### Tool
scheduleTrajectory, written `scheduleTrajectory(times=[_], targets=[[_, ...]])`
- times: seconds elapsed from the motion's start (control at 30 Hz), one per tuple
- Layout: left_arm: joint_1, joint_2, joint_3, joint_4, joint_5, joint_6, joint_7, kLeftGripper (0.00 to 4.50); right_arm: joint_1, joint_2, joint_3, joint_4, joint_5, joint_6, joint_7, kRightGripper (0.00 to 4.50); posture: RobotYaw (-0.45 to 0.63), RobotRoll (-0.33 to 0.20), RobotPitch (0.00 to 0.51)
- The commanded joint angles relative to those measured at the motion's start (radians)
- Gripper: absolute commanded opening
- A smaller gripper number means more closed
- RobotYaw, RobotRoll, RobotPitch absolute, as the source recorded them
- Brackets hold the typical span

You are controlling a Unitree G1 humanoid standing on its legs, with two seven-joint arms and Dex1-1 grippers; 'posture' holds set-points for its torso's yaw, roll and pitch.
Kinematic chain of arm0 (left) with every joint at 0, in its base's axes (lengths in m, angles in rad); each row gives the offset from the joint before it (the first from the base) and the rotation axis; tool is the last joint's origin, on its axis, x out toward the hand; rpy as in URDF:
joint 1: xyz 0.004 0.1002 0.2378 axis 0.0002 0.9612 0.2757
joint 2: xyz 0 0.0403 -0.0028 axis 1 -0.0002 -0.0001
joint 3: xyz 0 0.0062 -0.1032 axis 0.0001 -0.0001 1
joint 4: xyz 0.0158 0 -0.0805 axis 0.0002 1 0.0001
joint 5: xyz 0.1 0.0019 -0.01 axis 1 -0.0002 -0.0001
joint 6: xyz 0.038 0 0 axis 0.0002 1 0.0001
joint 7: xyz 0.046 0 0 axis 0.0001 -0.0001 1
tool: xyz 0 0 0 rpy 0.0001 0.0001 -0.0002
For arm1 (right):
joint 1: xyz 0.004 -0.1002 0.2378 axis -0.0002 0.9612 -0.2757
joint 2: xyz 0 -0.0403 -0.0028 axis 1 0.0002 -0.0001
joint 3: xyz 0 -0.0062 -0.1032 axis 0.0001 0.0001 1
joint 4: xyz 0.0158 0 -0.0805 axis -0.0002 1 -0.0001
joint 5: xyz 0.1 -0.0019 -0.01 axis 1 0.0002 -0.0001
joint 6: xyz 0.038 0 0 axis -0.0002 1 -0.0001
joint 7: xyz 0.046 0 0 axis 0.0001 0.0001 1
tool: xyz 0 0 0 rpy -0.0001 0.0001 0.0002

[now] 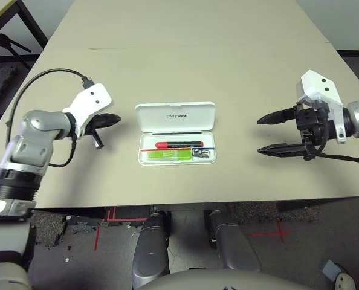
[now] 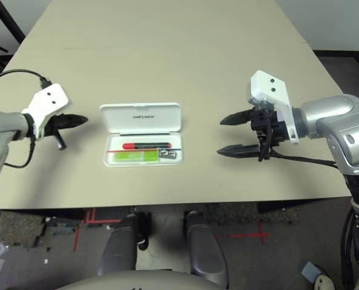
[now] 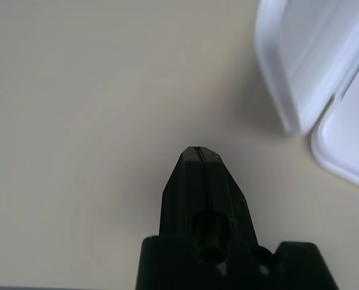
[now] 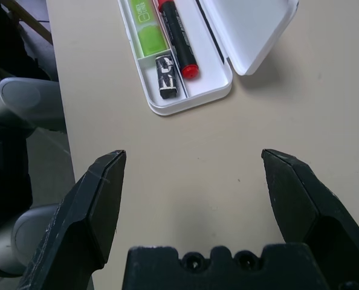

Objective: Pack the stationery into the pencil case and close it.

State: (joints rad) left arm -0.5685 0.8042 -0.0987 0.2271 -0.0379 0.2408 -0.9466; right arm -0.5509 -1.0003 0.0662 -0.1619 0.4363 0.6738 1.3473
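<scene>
Between the two claws, the pencil case (image 1: 176,133) lies open on the desk (image 1: 185,54), stationery (image 1: 178,145) inside; left claw (image 1: 114,119) pressed together, right claw (image 1: 259,135) spread wide

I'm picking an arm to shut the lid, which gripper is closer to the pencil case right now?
Left. The left gripper sits just off the pencil case's left edge; the right gripper waits farther off to its right.

**Desk: one open case**

You have a plain beige desk (image 1: 228,72) in front of you. The white case (image 1: 176,133) lies open near its front edge, lid tilted up on the far side, tray toward you, about midway across.
</scene>
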Motion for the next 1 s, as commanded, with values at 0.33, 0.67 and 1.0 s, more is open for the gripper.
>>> scheduleTrajectory(times=[0.33, 0.67, 1.0], targets=[[-0.028, -0.097, 0.005, -0.033, -0.070, -0.003, -0.068, 0.03, 0.024, -0.002, 0.011, -0.039, 0.005, 0.004, -0.008, 4.50, -0.11, 0.000, 0.183], [0.036, -0.058, 0.012, -0.174, -0.164, 0.041, -0.193, 0.03, 0.021, 0.006, 0.025, -0.024, -0.011, -0.009, -0.014, 4.50, -0.10, 0.000, 0.181], [0.123, -0.032, -0.061, -0.316, -0.157, 0.100, -0.237, 0.03, 0.013, 0.019, 0.048, -0.008, -0.034, -0.030, -0.019, 4.50, -0.10, 0.000, 0.177]])
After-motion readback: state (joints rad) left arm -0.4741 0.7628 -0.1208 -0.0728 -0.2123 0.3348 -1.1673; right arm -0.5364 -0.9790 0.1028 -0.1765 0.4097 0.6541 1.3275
